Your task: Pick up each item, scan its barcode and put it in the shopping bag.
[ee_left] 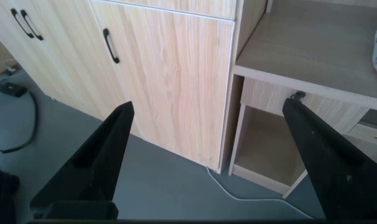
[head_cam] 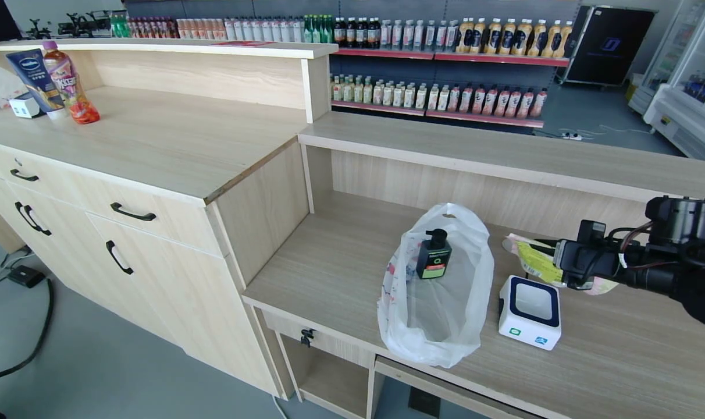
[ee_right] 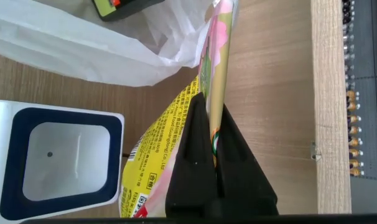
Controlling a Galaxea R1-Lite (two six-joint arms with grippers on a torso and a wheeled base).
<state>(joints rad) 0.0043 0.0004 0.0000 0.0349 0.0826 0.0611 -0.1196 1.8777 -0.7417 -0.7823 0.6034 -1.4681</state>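
Note:
My right gripper (head_cam: 553, 256) is shut on a flat yellow and pink snack packet (head_cam: 536, 262), held edge-on just above and behind the white barcode scanner (head_cam: 530, 311). In the right wrist view the fingers (ee_right: 201, 134) pinch the packet (ee_right: 170, 134) beside the scanner's dark-rimmed window (ee_right: 64, 158). The white plastic shopping bag (head_cam: 437, 291) stands open left of the scanner, with a dark pump bottle (head_cam: 434, 256) inside. My left gripper (ee_left: 207, 162) hangs open over the floor in front of the cabinet doors, nothing between its fingers.
A higher counter (head_cam: 155, 139) at the left carries a juice bottle (head_cam: 70, 84), a blue tube (head_cam: 35, 78) and a small white box (head_cam: 25, 106). A raised ledge (head_cam: 504, 154) backs the low counter. Drink shelves (head_cam: 440, 58) stand behind. A cable (head_cam: 35, 343) lies on the floor.

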